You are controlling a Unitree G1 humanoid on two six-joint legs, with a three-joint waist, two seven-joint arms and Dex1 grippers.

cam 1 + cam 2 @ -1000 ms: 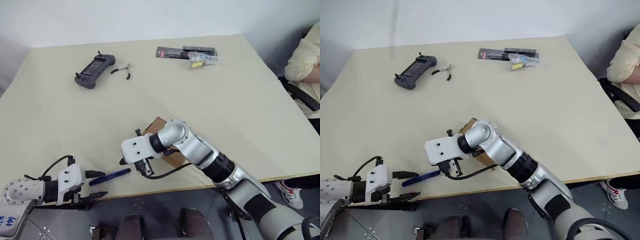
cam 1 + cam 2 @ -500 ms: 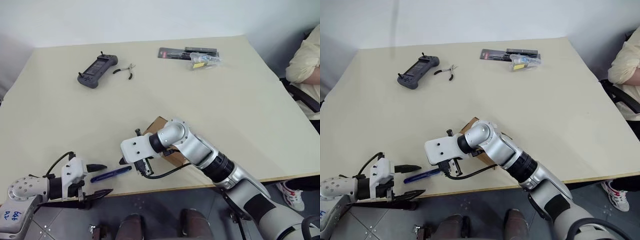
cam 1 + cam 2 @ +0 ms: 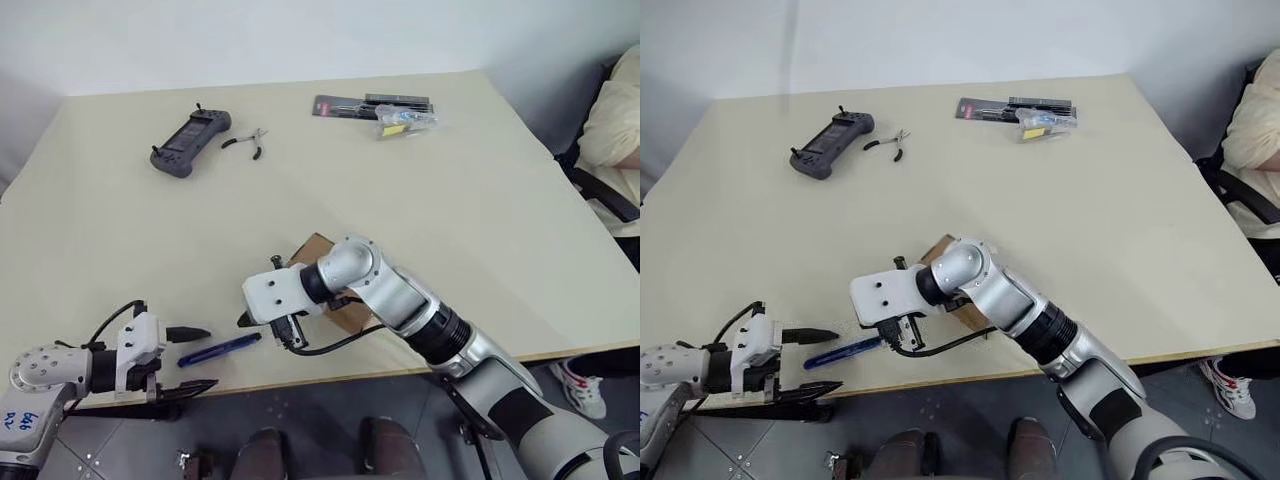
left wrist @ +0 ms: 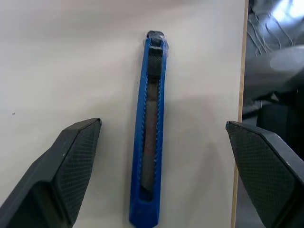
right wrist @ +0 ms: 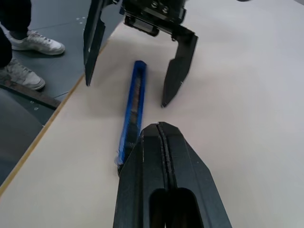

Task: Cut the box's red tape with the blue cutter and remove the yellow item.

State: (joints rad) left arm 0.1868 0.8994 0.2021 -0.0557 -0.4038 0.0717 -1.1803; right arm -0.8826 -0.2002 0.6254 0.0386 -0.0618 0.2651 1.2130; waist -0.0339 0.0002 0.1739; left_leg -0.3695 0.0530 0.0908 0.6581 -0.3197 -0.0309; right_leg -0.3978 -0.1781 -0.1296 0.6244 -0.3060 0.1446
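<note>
Blue cutter [image 3: 220, 350] flat near table's [image 3: 450, 220] near edge, left gripper [image 3: 192, 359] fingers wide apart around it, right gripper [image 5: 164, 161] fingers together

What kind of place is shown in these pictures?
Probably a robot test room or lab: a plain beige table against a bare wall, a handheld controller and pliers lying on it, and a seated person watching nearby.

On the cream table [image 3: 480, 200], the blue cutter [image 3: 220, 350] lies flat near the front edge, just ahead of the left gripper [image 3: 193, 360] with fingers spread, while the right gripper [image 3: 245, 321] hovers at its far end before the box [image 3: 335, 300]; a black controller [image 3: 190, 140] and pliers [image 3: 247, 142] lie far back.
</note>
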